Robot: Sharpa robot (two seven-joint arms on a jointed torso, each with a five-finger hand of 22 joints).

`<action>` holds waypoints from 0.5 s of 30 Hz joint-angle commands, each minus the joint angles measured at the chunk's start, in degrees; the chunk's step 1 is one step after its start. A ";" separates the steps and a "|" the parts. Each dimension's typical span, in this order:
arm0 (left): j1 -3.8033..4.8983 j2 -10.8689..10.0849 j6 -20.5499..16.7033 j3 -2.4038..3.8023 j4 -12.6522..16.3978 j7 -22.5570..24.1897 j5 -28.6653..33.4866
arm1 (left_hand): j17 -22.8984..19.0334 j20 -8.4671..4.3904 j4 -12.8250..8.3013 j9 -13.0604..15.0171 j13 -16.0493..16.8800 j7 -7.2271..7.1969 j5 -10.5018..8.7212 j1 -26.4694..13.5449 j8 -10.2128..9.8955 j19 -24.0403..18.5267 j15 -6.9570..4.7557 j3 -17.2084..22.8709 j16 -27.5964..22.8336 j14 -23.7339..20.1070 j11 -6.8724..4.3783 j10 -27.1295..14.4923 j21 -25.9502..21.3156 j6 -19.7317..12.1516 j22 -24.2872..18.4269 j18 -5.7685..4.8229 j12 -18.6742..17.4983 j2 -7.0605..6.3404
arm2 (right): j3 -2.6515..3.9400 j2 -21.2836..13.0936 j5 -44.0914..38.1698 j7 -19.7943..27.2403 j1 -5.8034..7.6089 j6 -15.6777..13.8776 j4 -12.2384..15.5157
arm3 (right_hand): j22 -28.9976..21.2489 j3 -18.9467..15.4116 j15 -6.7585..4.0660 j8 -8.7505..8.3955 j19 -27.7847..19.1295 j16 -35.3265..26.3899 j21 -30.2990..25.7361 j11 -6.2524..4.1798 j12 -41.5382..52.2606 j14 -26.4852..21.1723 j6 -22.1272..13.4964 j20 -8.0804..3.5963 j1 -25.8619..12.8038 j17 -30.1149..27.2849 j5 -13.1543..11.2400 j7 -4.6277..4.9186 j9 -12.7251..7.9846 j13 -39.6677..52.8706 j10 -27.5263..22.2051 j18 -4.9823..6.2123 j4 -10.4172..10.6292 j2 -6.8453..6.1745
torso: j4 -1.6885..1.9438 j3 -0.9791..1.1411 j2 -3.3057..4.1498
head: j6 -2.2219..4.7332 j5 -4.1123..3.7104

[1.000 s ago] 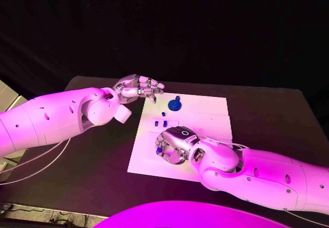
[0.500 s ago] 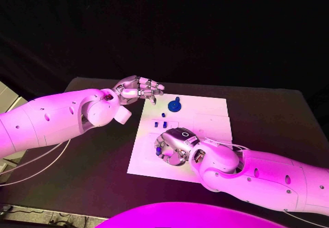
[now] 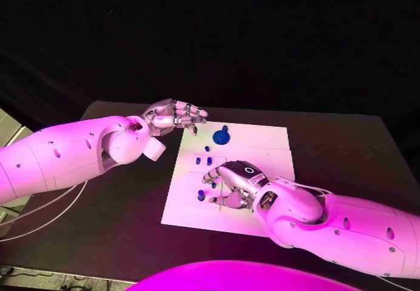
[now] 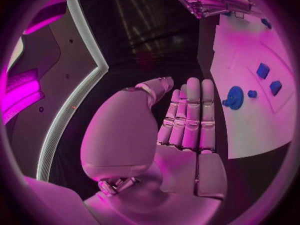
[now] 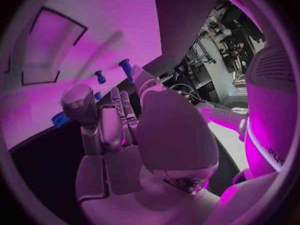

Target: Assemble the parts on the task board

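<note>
The right hand (image 3: 235, 182) hovers over the task board's (image 3: 263, 142) near-left area, fingers apart and empty, small blue parts (image 3: 200, 195) just left; the left hand (image 3: 175, 115) waits loosely curled, empty, beyond the far-left corner.

- We see a black table (image 3: 350, 145) carrying everything; its dark top reaches past the board on every side.
- Directly on it, about the middle, lies the white task board (image 3: 263, 139), a flat rectangular plate with its long sides running from near to far.
- On the board lie small blue parts (image 3: 221, 136), mostly along its left half.
</note>
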 commanded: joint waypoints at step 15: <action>0.01 -0.65 0.29 0.02 0.65 0.78 0.39 | -0.09 0.16 -0.17 -0.01 0.05 0.11 0.06 -0.23 0.11 -0.05 0.07 -0.38 -0.36 -0.36 0.14 -0.48 -0.34 -0.40 -0.11 0.76 0.27 0.05 | 0.45 -18.86 30.73 1.48 9.37 2.40 5.87 | 8.40 -1.30 -3.66 4.47 5.38 4.87 19.42 -4.76 49.83 2.85 3.85 -3.26 -1.17 9.85 1.95 -2.08 1.49 43.23 21.33 -2.15 7.39 -0.39 | -0.57 -0.20 -0.35 | 1.95 -4.29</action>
